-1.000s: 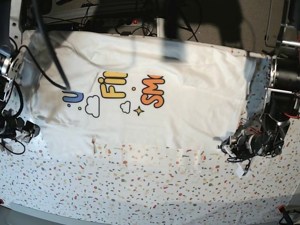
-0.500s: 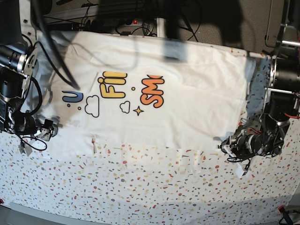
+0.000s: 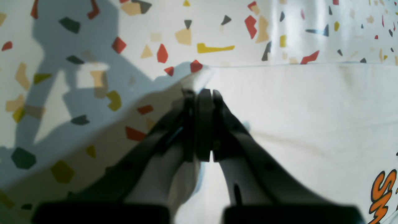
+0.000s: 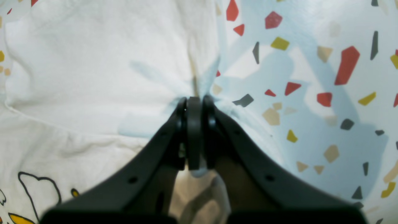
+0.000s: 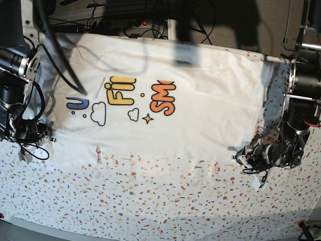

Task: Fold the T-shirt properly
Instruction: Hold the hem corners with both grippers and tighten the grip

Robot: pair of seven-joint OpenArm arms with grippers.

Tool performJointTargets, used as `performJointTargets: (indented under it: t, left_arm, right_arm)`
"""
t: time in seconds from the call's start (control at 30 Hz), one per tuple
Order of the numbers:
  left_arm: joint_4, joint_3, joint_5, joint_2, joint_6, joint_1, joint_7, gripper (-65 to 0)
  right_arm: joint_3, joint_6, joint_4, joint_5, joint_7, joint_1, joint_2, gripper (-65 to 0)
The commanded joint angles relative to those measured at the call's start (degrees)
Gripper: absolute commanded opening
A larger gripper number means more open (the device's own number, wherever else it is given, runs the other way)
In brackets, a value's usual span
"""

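The white T-shirt (image 5: 210, 105) lies partly folded, with its far side laid over part of the print (image 5: 163, 98). At the hem corner on the base view's right, my left gripper (image 5: 239, 157) is low on the table. The left wrist view shows that gripper (image 3: 201, 93) shut, with the T-shirt (image 3: 311, 109) corner pinched at its tips. On the base view's left, my right gripper (image 5: 48, 137) rests at the shirt's side edge. In the right wrist view it (image 4: 194, 101) is shut, and the T-shirt (image 4: 93, 62) puckers into its tips.
The speckled table cover (image 5: 150, 201) shows in front of the shirt and along both sides. Cables and a power strip (image 5: 135, 22) run behind the table's far edge. The arm bases stand at the left (image 5: 12, 65) and right (image 5: 303, 85) edges.
My right arm came in from the table's left edge to the shirt's side, and its gripper closed on the cloth. The left arm has not moved.
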Motion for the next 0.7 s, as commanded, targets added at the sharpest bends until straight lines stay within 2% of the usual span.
performJointTargets:
  t: [0.0,0.23,0.67]
  left_arm:
    - [1.0,-0.1,-0.6,-0.5,-0.3,-2.1,-1.0,-65.0]
    - [1.0,-0.1,-0.6,-0.5,-0.3,-2.1,-1.5,-65.0]
    - [5.8,-0.1,-0.6,-0.5,-0.3,-2.2,-5.0,-65.0]
  right_arm:
    - [0.1,0.2,0.7,0.3,0.6,2.3,0.8,-65.0]
    - [0.1,0.2,0.7,0.2,0.8,6.1,0.8,-65.0]
    - [0.1,-0.1,0.7,0.1,2.9,7.0,0.8,-65.0]
